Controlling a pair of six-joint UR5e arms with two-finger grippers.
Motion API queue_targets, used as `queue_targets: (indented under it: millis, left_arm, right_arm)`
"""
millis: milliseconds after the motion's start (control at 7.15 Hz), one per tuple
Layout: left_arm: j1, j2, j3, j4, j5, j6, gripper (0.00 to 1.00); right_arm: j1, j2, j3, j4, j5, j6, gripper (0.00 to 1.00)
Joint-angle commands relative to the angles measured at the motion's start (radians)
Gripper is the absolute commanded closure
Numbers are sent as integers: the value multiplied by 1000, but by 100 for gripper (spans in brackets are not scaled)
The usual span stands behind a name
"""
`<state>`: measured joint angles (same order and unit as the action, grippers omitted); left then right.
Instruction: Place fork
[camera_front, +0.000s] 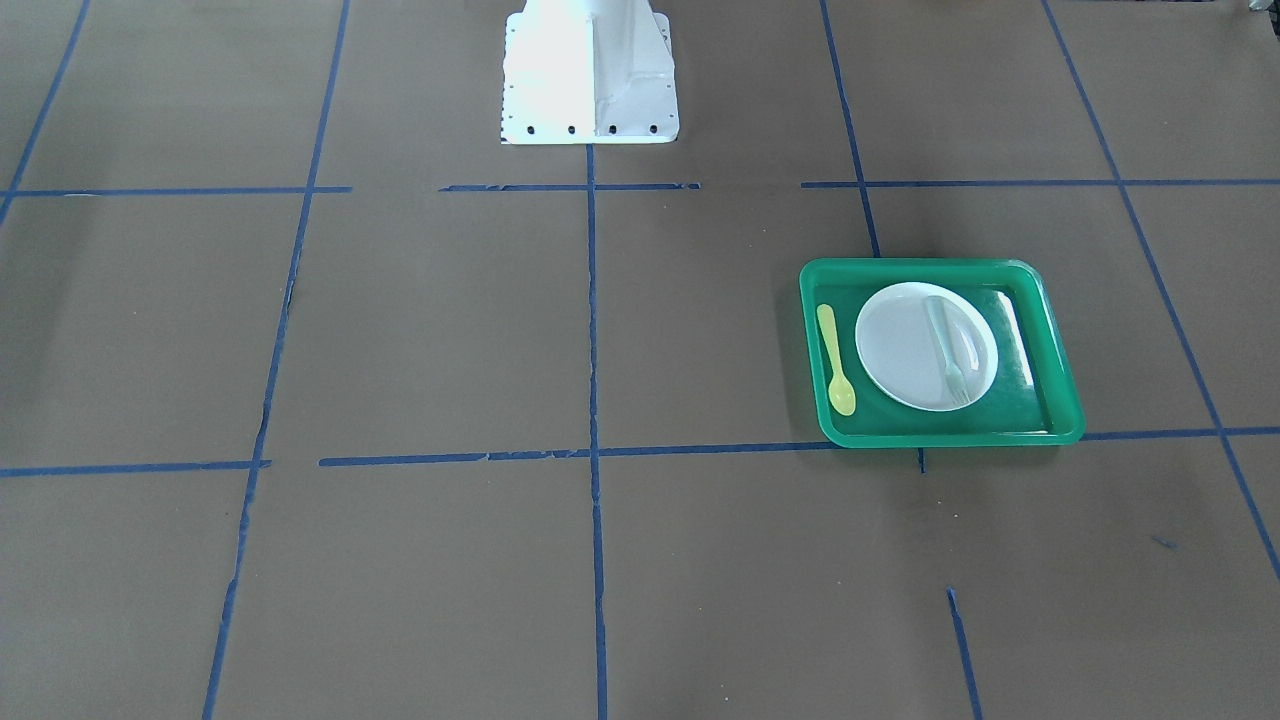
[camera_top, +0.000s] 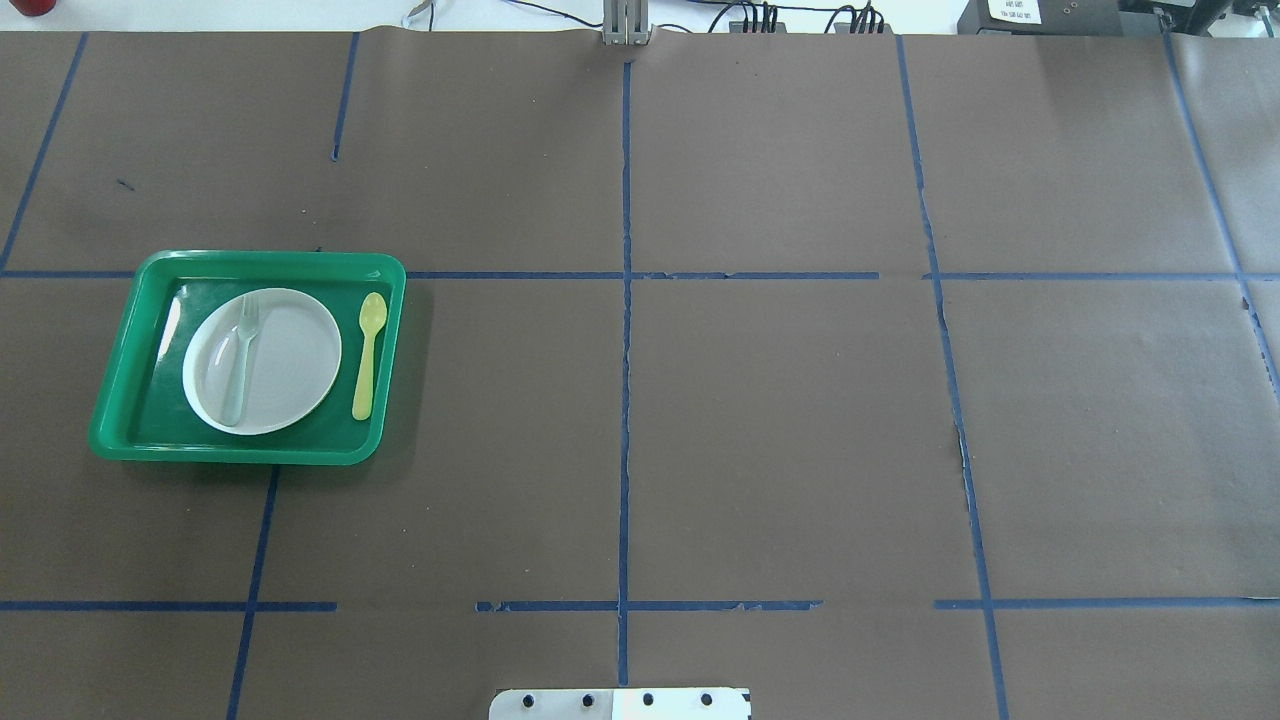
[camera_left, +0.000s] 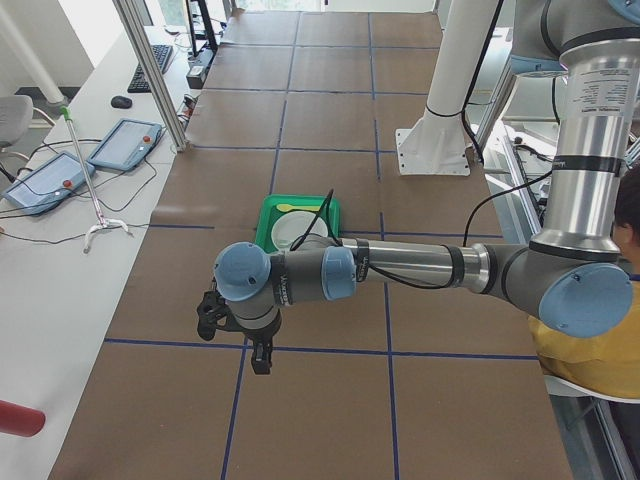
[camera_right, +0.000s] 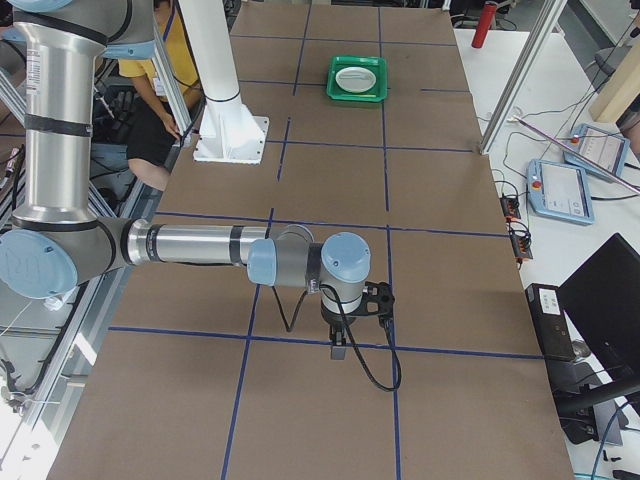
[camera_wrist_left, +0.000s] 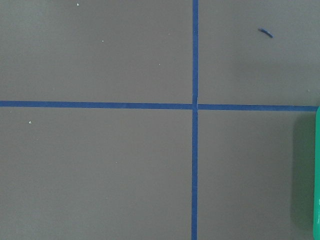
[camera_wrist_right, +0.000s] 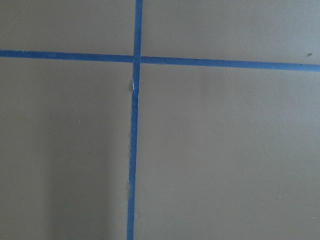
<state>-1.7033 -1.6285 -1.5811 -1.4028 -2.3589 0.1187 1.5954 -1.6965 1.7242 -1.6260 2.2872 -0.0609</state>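
Note:
The pale translucent fork (camera_front: 948, 350) lies on the white plate (camera_front: 900, 350), tines toward the camera. The plate sits in the green tray (camera_front: 940, 268) with a yellow-green spoon (camera_front: 835, 360) beside it. From overhead the fork (camera_top: 240, 360), plate (camera_top: 290, 365), tray (camera_top: 270, 260) and spoon (camera_top: 367, 355) are at the left. My left gripper (camera_left: 260, 362) hangs over bare table, short of the tray (camera_left: 268, 215). My right gripper (camera_right: 338, 352) hangs far from the tray (camera_right: 358, 97). I cannot tell whether either is open.
The white robot pedestal (camera_front: 590, 70) stands at the table's middle edge. Blue tape lines cross the brown table. A tray edge (camera_wrist_left: 317, 175) shows at the left wrist view's right. An operator in yellow (camera_left: 590, 350) sits beside the robot. Side tables hold tablets (camera_left: 125, 142).

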Motion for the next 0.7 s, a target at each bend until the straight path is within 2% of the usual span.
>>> queue_targets:
  millis: [0, 140, 280, 419, 559]
  left_arm:
    - [51, 4, -3, -147, 13, -17, 0]
    - [127, 3, -13, -177, 12, -19, 0]
    - [216, 1, -61, -180, 12, -112, 0]
    - [303, -5, -145, -218, 12, -261, 1]
    - [409, -11, -181, -301, 12, -457, 2]
  right_arm:
    - [0, 0, 0, 0, 0, 0, 0]
    - [0, 0, 0, 0, 0, 0, 0]
    - [0, 0, 0, 0, 0, 0, 0]
    - [0, 0, 0, 0, 0, 0, 0]
    - [0, 0, 0, 0, 0, 1, 0]
